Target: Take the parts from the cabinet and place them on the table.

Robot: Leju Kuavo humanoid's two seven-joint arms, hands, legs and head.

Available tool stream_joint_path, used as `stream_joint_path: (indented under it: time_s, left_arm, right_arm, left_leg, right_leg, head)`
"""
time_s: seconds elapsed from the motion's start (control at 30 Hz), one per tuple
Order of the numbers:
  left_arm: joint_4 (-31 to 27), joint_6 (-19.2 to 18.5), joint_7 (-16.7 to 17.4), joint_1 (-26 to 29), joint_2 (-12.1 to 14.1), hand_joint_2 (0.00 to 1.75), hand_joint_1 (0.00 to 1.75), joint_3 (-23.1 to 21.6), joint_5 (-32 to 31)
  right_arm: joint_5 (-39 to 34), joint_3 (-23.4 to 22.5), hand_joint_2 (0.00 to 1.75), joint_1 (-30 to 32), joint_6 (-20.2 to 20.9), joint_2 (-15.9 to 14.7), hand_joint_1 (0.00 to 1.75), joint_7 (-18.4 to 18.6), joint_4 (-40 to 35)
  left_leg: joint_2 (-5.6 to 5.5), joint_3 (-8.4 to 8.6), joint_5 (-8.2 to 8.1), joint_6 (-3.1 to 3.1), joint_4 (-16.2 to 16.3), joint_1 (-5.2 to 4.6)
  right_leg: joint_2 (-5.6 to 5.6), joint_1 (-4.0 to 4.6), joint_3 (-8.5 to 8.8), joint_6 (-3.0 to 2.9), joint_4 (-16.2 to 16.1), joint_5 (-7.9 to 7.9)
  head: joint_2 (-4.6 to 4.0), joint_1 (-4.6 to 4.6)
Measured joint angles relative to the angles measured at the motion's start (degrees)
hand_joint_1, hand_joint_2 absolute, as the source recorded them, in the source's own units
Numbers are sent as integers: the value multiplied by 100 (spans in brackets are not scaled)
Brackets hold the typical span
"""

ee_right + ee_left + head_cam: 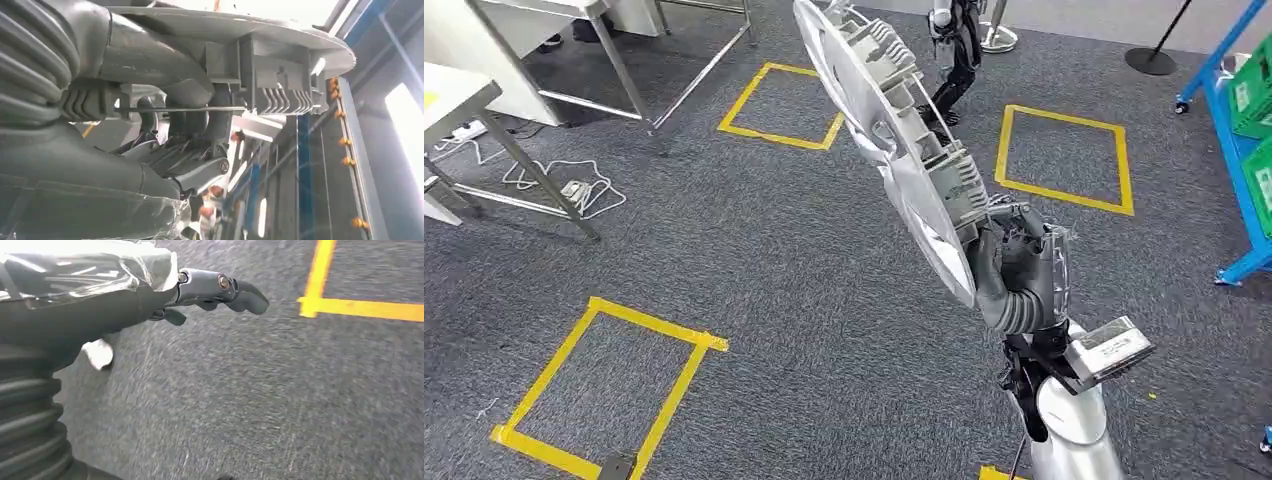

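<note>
A large grey plastic part (894,130), a long curved panel with ribbed blocks on its back, stands tilted up over the carpet in the head view. My right hand (1014,275) grips its lower end, thumb on the panel's ribbed back. The right wrist view shows the same part (280,45) from close by, my right hand (165,130) clasped around its rim and ribs. In the left wrist view my left hand (150,295) hangs above the grey carpet, its fingers (225,287) loosely extended and holding nothing.
Metal-legged tables (464,95) stand at the far left, with cables (564,185) on the floor beneath. A blue rack (1239,150) with green bins lines the right edge. Yellow tape squares (1064,155) mark the carpet. A stanchion base (1151,60) and a dark machine (954,50) stand farther off.
</note>
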Motion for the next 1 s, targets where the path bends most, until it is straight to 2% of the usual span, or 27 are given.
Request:
stream_joint_path:
  time_s: [0.03, 0.07, 0.1, 0.13, 0.17, 0.23, 0.27, 0.3, 0.33, 0.37, 0.4, 0.43, 0.47, 0.5, 0.53, 0.57, 0.6, 0.63, 0.7, 0.73, 0.77, 0.8, 0.83, 0.87, 1.0]
  left_arm:
    - [-2, -4, 0, 2, 0, 175, 0, 0, -2]
    - [-7, -18, 0, 2, -4, 175, 0, -5, -2]
    - [-18, -20, 0, 8, 0, 175, 0, -5, -4]
    - [-35, -24, 11, 12, 4, 175, 0, -5, -4]
    - [-44, -35, 13, 27, 0, 175, 0, -5, -4]
    - [-44, -52, 24, 79, -2, 175, 0, -4, 4]
    - [-52, -55, 33, 96, 2, 175, 0, -5, 11]
    - [-59, -52, 35, 95, -4, 175, 0, -9, 15]
    - [-68, -52, 37, 85, 6, 175, 0, -9, 24]
    - [-72, -52, 42, 82, 7, 175, 0, -9, 52]
    - [-72, -52, 44, 85, 2, 175, 0, -9, 59]
    - [-72, -55, 48, 91, -7, 175, 0, -9, 66]
    - [-72, -55, 52, 98, -18, 175, 0, -11, 77]
    - [-72, -55, 52, 100, -20, 175, 0, -13, 83]
    - [-76, -53, 55, 100, -13, 175, 0, -13, 98]
    - [-85, -52, 55, 97, -11, 175, 0, -13, 103]
    - [-103, -52, 55, 87, 4, 175, 0, -13, 116]
    - [-105, -52, 59, 77, 2, 175, 0, -18, 116]
    - [-122, -52, 63, 88, 13, 175, 0, -20, 125]
    - [-127, -52, 63, 110, 26, 175, 0, -20, 125]
    - [-138, -52, 66, 131, 30, 175, 0, -18, 127]
    - [-138, -50, 68, 134, 6, 175, 0, -18, 131]
    - [-138, -52, 68, 113, 6, 175, 0, -20, 131]
    - [-138, -52, 68, 90, 9, 175, 0, -20, 131]
    - [-138, -52, 68, 90, 9, 175, 0, -20, 131]
  right_arm:
    - [7, -4, 175, -1, 0, 0, 175, 0, 0]
    - [9, -15, 175, -1, 0, -2, 175, 0, 0]
    - [7, -24, 175, -1, 0, -2, 175, -2, 7]
    - [15, -24, 175, 0, 0, 2, 175, -9, -2]
    - [22, -24, 175, 6, 2, 4, 175, -9, -2]
    - [29, -20, 175, -1, 7, 22, 175, -9, -2]
    - [31, -17, 175, -13, 11, 48, 175, -9, -2]
    - [40, -20, 175, -19, 13, 61, 175, -7, -2]
    - [37, -20, 175, -20, 13, 68, 175, -7, -2]
    - [37, -33, 175, -23, 13, 68, 175, -9, -2]
    - [37, -35, 175, -23, 17, 68, 175, -11, -2]
    - [37, -35, 175, -21, 22, 70, 175, -9, 0]
    - [37, -35, 175, -21, 28, 70, 175, -9, 4]
    - [39, -35, 175, -21, 39, 70, 175, -9, 7]
    - [39, -29, 175, -22, 46, 83, 175, -9, 4]
    - [40, -26, 175, -25, 46, 96, 175, -9, 4]
    - [40, -28, 175, -26, 46, 105, 175, -9, 4]
    - [37, -28, 175, -36, 46, 100, 175, -13, 4]
    - [37, -28, 175, -36, 46, 105, 175, -13, 4]
    - [37, -28, 175, -40, 46, 114, 175, -11, 4]
    - [40, -26, 175, -33, 52, 129, 175, -11, -2]
    - [39, -22, 175, -45, 55, 120, 175, -9, 9]
    - [37, -22, 175, -56, 52, 116, 175, -20, 9]
    - [29, -31, 175, -55, 52, 103, 175, -33, 9]
    - [29, -31, 175, -55, 52, 103, 175, -33, 9]
  left_leg:
    - [-92, 13, -31, -42, 42, 22]
    - [-161, 7, -75, -87, 94, 39]
    - [-223, -25, -121, -146, 145, 5]
    - [-260, -46, -151, -161, 189, 20]
    - [-280, -57, -139, -175, 170, 23]
    - [-323, -73, -140, -203, 154, 51]
    - [-190, -112, -194, -235, 222, 55]
    - [58, -187, -294, -271, 404, 36]
    - [189, -295, -408, -290, 633, 46]
    - [354, -616, -664, -319, 1248, 75]
    - [402, -862, -805, -333, 1686, 87]
    - [411, -998, -815, -338, 1883, 95]
    - [413, -1009, -714, -332, 1819, 104]
    - [422, -886, -518, -316, 1527, 104]
    - [459, -612, -242, -275, 988, 95]
    - [586, -336, -25, -215, 486, 56]
    - [859, -186, -77, -165, 225, -23]
    - [835, -185, -79, -142, 194, -43]
    - [708, -207, -96, -101, 192, -64]
    - [648, -177, -85, -58, 125, -76]
    - [588, 23, 10, -18, -67, 18]
    - [556, 92, 42, -6, -133, 2]
    - [513, 113, 52, 11, -143, 8]
    - [468, 117, 47, 15, -143, 16]
    - [468, 117, 47, 15, -143, 16]
  right_leg:
    - [42, -33, 241, 90, -589, 293]
    - [180, -76, 446, 147, -1077, 506]
    - [268, -38, 453, 75, -1081, 510]
    - [233, -52, 502, -21, -1128, 516]
    - [198, -19, 504, -93, -1121, 519]
    - [139, 0, 517, -161, -1130, 519]
    - [90, -37, 546, -201, -1153, 523]
    - [57, -33, 566, -246, -1156, 505]
    - [26, -21, 576, -266, -1156, 493]
    - [-37, 4, 593, -296, -1156, 472]
    - [-100, 17, 600, -314, -1155, 455]
    - [-144, 23, 605, -325, -1155, 446]
    - [-196, 32, 617, -318, -1155, 428]
    - [-242, 46, 633, -320, -1155, 412]
    - [-300, 57, 668, -317, -1155, 391]
    - [-347, 66, 707, -316, -1160, 370]
    - [-402, 74, 739, -299, -1171, 348]
    - [-448, 119, 736, -266, -1176, 329]
    - [-568, 81, 764, -218, -1211, 305]
    - [-616, 91, 816, -197, -1261, 312]
    - [-587, 110, 820, -174, -1257, 276]
    - [-341, 89, 796, -183, -1116, 226]
    - [-153, 74, 631, -214, -787, 98]
    - [-56, 69, 419, -232, -408, -31]
    - [-56, 69, 419, -232, -408, -31]
  head:
    - [0, 2]
    - [0, 9]
    - [0, 13]
    - [0, 6]
    - [0, -2]
    - [0, 4]
    - [0, 7]
    - [0, -39]
    - [0, -59]
    - [0, -50]
    - [0, -55]
    - [0, -55]
    - [0, -57]
    - [0, -57]
    - [0, -57]
    - [0, -57]
    - [0, -50]
    - [0, -52]
    - [0, -52]
    - [0, -57]
    - [0, -57]
    - [-2, -28]
    - [0, -31]
    - [0, -9]
    - [0, -9]
